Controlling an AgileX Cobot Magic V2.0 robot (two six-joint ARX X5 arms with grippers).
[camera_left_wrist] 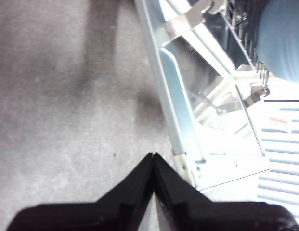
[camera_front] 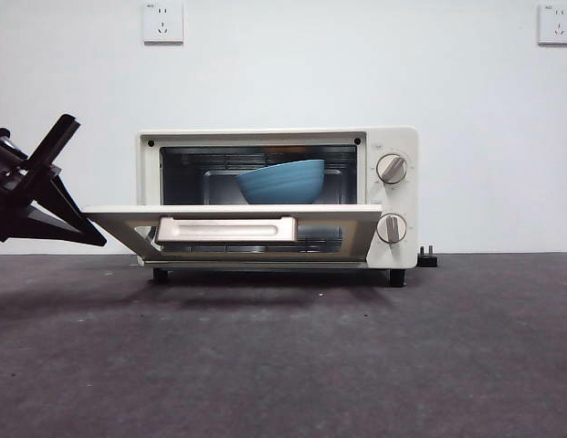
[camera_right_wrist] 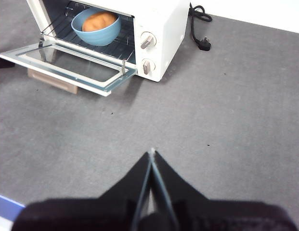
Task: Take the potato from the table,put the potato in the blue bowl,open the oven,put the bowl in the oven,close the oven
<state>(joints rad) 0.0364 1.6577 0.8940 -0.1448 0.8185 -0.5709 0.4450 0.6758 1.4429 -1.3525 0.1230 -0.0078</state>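
Our left gripper (camera_left_wrist: 153,155), clenched empty, sits beside the oven (camera_front: 393,196) door's (camera_front: 233,212) left corner; we see the blue bowl (camera_front: 281,182) inside.

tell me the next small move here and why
Probably the left gripper, jaws shut by the open door's corner, should push up under that edge to swing it closed. The blue bowl with the potato already sits on the rack inside the oven; the right gripper waits far off.
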